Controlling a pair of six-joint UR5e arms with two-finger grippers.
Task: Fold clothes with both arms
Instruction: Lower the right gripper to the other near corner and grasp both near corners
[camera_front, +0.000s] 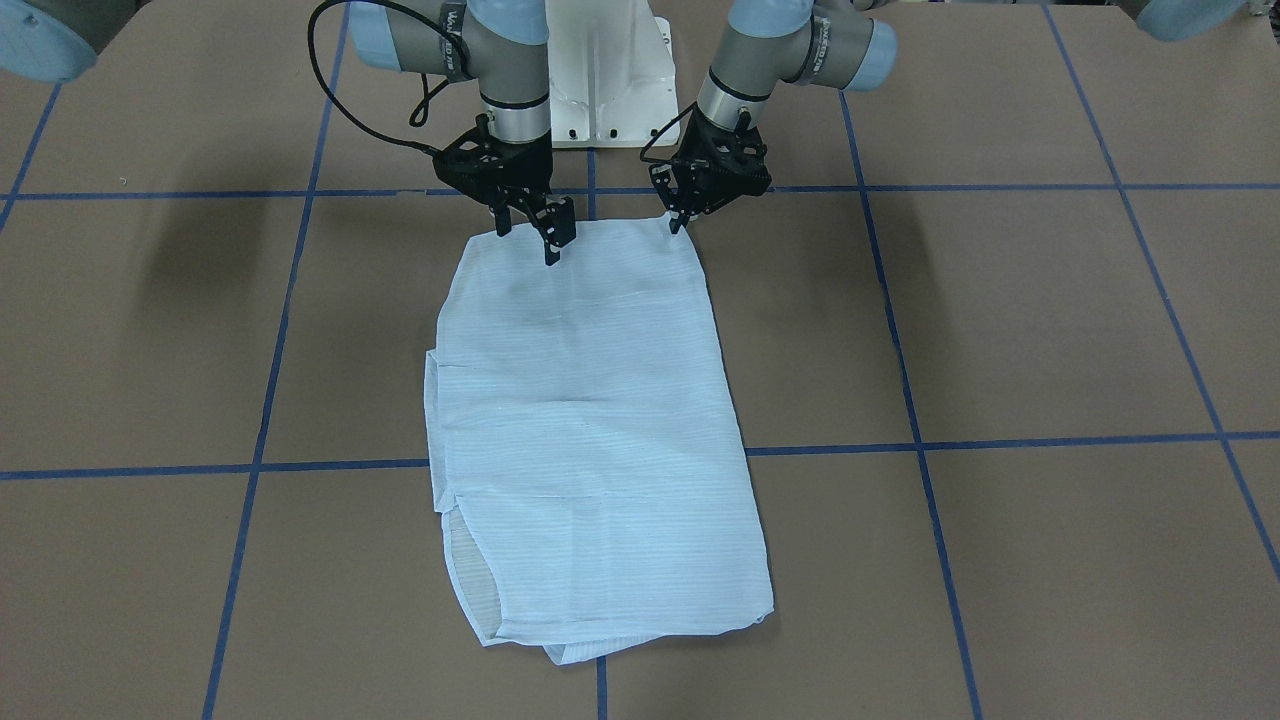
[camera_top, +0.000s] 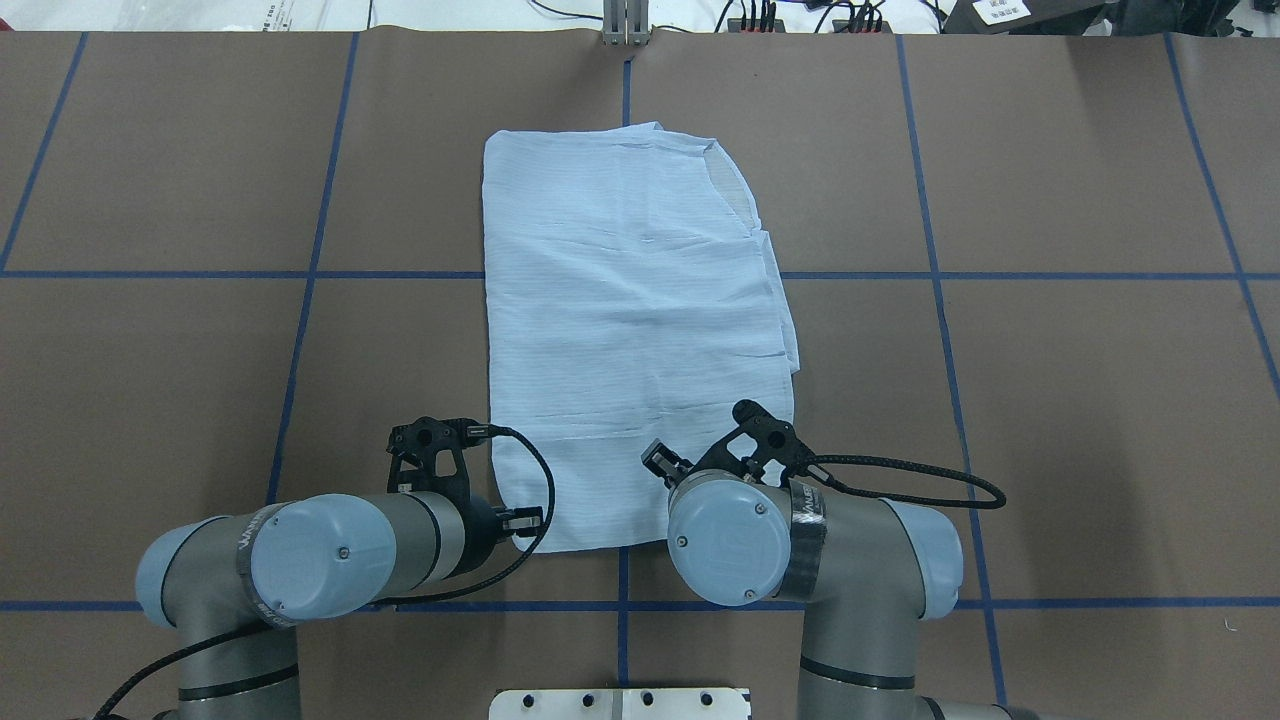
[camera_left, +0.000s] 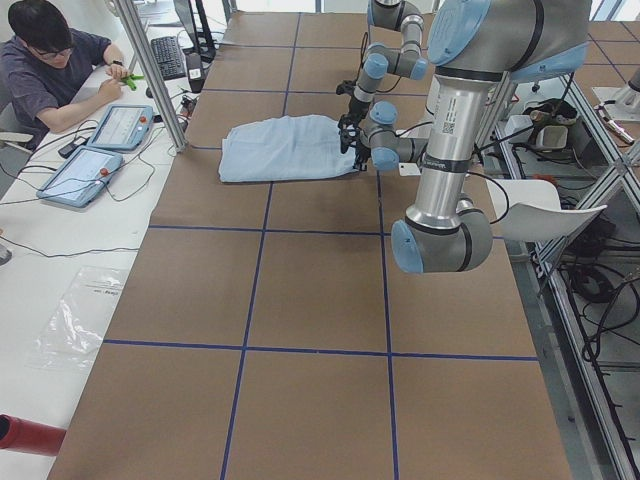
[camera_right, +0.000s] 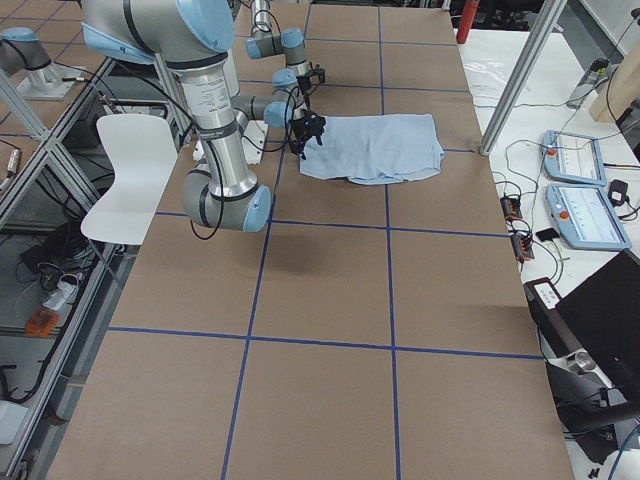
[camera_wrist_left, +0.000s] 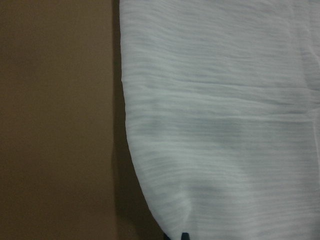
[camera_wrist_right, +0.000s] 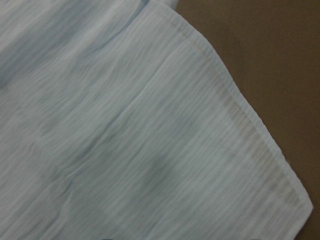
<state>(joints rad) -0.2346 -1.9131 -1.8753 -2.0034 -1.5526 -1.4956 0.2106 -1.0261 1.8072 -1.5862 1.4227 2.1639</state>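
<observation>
The pale blue striped shirt (camera_front: 590, 420) lies folded into a long rectangle on the brown table, its short edge towards the robot base. At the shirt's near corner, my left gripper (camera_front: 679, 222) has its fingers pinched together on the cloth. In the left wrist view the shirt (camera_wrist_left: 225, 125) edge curves in to a dark fingertip at the bottom. My right gripper (camera_front: 530, 235) hovers open over the other near corner, its fingers spread just above the fabric. In the right wrist view the shirt (camera_wrist_right: 125, 125), its hemmed corner and the brown table show. Both grippers also appear overhead: left gripper (camera_top: 520, 520), right gripper (camera_top: 662, 464).
The white pedestal base (camera_front: 610, 80) stands just behind the grippers. Blue tape lines (camera_front: 1000, 440) grid the table. In the exterior left view a seated person (camera_left: 55, 70) works beyond the table's far side, beside tablets (camera_left: 100, 150).
</observation>
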